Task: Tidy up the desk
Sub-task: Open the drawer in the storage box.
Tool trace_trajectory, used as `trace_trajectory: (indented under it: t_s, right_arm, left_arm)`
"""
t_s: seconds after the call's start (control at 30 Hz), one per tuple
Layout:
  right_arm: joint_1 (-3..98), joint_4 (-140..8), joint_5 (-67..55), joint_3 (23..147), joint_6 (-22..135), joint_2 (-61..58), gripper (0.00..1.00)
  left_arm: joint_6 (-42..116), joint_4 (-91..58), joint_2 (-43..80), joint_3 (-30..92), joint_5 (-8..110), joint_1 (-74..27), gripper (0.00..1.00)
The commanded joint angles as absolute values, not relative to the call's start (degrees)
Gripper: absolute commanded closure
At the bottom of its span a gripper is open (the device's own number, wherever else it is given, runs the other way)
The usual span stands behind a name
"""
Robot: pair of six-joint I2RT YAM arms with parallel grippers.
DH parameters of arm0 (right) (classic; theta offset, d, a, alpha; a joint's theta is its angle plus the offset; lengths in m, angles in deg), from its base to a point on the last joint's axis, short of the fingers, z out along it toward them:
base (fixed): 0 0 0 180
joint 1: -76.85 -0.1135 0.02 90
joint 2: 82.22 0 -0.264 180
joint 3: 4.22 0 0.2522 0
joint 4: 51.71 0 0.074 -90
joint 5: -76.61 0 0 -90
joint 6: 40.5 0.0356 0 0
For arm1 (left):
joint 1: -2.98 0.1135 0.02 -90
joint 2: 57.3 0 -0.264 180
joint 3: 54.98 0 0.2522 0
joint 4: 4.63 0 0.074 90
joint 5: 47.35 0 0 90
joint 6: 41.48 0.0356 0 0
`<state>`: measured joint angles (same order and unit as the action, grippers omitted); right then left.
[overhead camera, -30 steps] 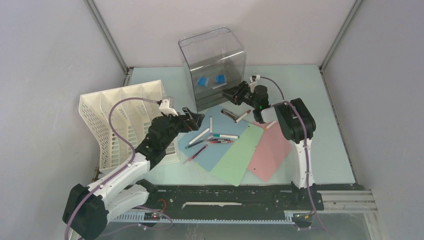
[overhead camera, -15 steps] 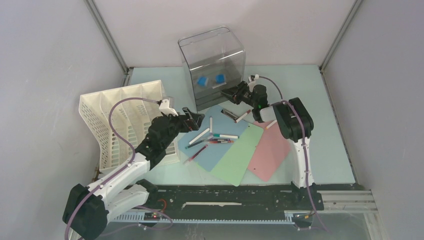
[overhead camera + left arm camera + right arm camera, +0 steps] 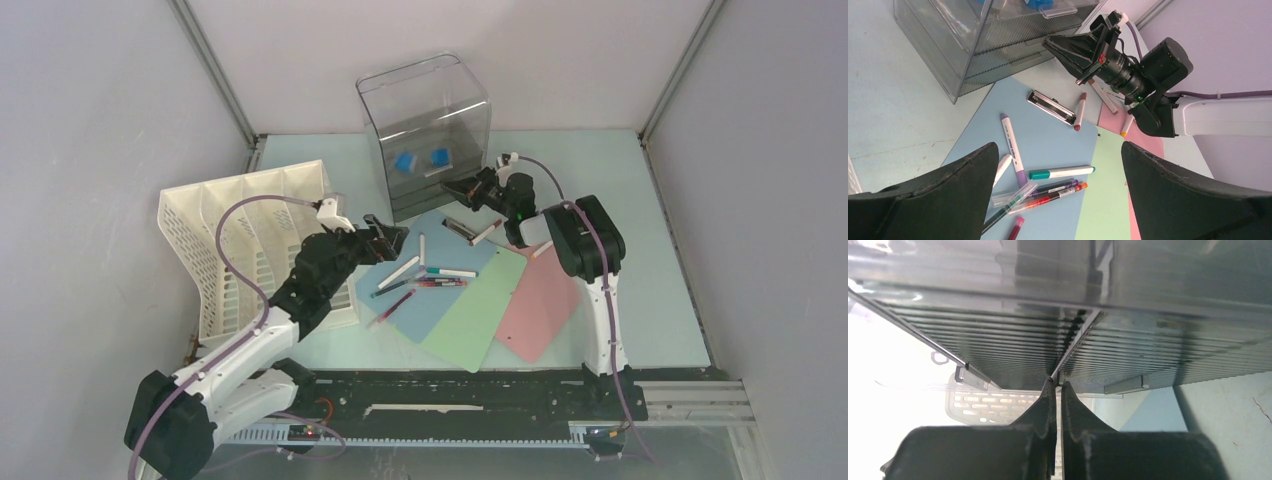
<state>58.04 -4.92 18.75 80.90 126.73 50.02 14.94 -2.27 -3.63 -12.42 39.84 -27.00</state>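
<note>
The desk is a pale mint-green tabletop. My left gripper is open and empty, hovering over the loose pens on a blue sheet. In the left wrist view a teal-capped marker, a purple marker and several thin pens lie between its jaws. My right gripper is shut, and its tips touch the lower front of the clear drawer box. I cannot tell if they pinch anything.
A white slotted file rack lies at the left. Green and pink sheets overlap beside the blue one. A binder clip and a brown marker lie near the box. Two blue items sit inside the box.
My right gripper has edged slightly toward the drawer box front. The left arm and the pens have not moved.
</note>
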Motion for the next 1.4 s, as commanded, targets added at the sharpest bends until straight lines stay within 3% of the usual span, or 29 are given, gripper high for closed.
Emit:
trace_trajectory:
  t_s: [0.0,0.63,1.17,1.37]
  right_arm:
    - [58.8,-1.4,17.8,78.3,125.0,47.6,1.0]
    - [60.0,-1.3,21.4,66.4,121.3,40.7,0.99]
    - [61.2,-8.4,27.4,60.8,110.3,31.2,0.65]
    - [62.5,-13.3,30.8,58.1,104.8,26.8,0.62]
  left_arm:
    - [14.4,-0.8,-5.0,-13.3,40.4,-26.7,0.0]
    - [14.4,-0.7,-7.9,-15.9,42.2,-26.7,0.0]
    - [15.6,-0.4,-13.4,-19.8,47.0,-26.8,0.0]
    - [15.4,0.4,-14.7,-21.5,47.9,-26.7,0.0]
